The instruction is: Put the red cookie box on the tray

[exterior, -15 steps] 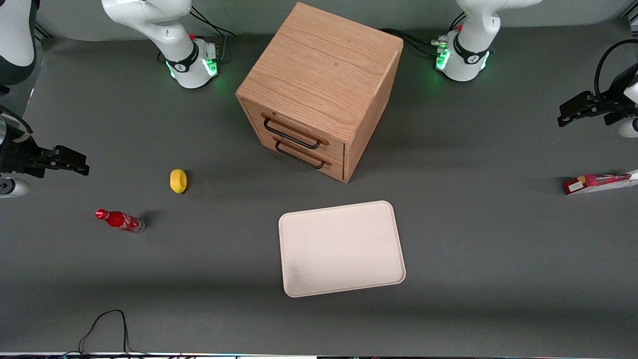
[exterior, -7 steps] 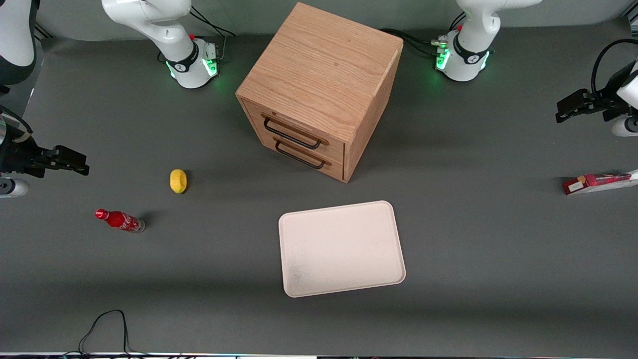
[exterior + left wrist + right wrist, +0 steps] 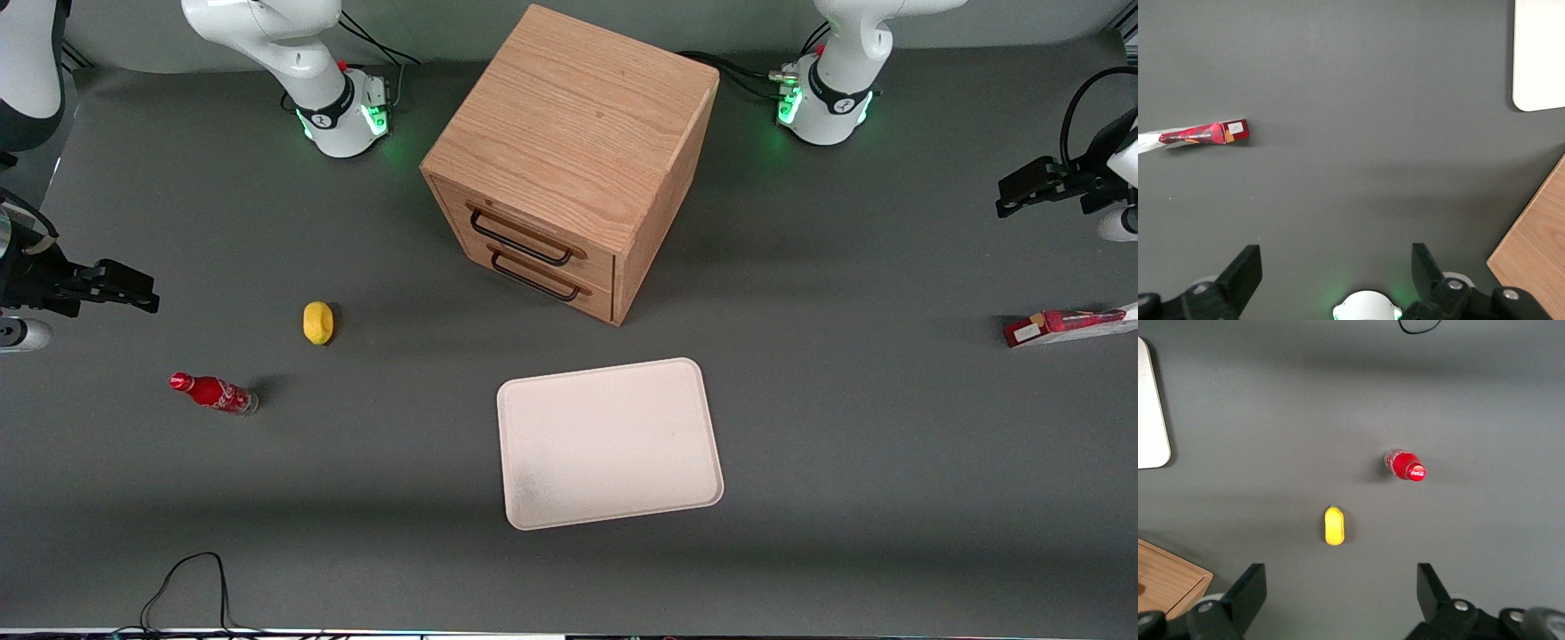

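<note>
Red cookie box point(image 3: 1067, 324) flat on table, far from tray point(image 3: 609, 442), toward working arm's end. Gripper point(image 3: 1009, 197) high above table, farther from front camera than box, fingers spread, empty. Risk: box slim and low; off-centre descent could skid it toward table edge.

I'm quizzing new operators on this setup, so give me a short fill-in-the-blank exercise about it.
1. The red cookie box lies on the ____, not on the tray.
2. The gripper hangs with its fingers ____ and holds nothing.
3. The wooden cabinet has ____ drawer handles.

Missing words: table; open; two
</note>
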Robot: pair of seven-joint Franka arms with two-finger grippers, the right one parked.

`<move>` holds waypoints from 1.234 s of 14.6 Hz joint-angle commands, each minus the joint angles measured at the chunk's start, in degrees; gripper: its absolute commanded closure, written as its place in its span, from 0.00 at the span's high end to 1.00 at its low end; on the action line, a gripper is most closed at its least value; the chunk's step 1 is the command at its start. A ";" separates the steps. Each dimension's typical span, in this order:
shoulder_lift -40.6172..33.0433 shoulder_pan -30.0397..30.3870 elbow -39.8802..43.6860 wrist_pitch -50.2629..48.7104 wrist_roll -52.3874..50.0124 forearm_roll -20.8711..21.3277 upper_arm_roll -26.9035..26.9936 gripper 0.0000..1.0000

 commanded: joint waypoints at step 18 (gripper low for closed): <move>20.84 34.49 26.10 -0.98 91.21 3.58 0.65 1.00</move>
